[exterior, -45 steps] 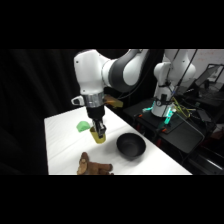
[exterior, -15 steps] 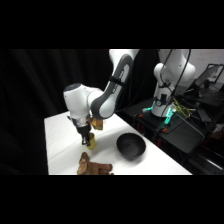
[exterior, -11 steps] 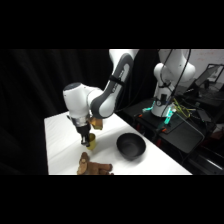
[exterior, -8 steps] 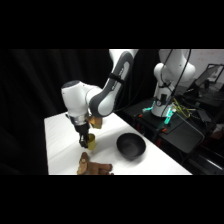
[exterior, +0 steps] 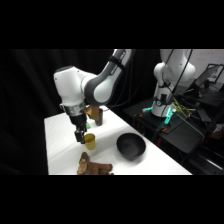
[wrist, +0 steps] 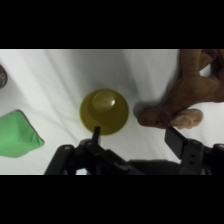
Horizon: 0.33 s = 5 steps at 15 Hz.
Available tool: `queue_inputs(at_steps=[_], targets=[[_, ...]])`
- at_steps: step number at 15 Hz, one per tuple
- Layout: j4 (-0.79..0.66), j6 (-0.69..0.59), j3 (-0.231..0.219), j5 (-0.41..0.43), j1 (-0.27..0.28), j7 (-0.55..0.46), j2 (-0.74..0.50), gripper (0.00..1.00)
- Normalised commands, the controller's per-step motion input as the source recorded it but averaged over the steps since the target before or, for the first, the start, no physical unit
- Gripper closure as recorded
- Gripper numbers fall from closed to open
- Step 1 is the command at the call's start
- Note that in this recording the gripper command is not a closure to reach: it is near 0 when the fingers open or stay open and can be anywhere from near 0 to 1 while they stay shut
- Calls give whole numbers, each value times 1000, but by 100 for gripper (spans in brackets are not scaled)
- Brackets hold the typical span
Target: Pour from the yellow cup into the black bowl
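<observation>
The yellow cup [exterior: 90, 141] stands upright on the white table, left of the black bowl [exterior: 131, 146]. My gripper [exterior: 80, 136] hangs higher than the cup and to its left. From above, in the wrist view, the yellow cup [wrist: 105, 111] shows its round inside. The gripper [wrist: 135, 136] is open there. Its left finger [wrist: 96, 134] lies over the cup's near rim and its right finger [wrist: 175, 140] stands well clear of it. Most of the cup sits beyond the fingertips, not between them. The bowl is outside the wrist view.
A brown plush toy [exterior: 92, 167] lies at the table's front edge, close to the cup, and shows as the plush toy [wrist: 180, 95] on the right. A green dome-shaped thing [wrist: 17, 135] sits on the left. A dark brown cup [exterior: 98, 116] stands behind the gripper.
The arm has swung round and the gripper has come down and to the left. Over the last second it edged slightly further left, while the cup stayed on the table.
</observation>
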Motion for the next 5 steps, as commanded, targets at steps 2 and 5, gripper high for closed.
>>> queue_inputs(at_steps=[2, 5], targets=[[-191, -409, 37, 73, -15, -49, -708, 0], [-74, -452, -14, -92, 49, 130, -530, 0]])
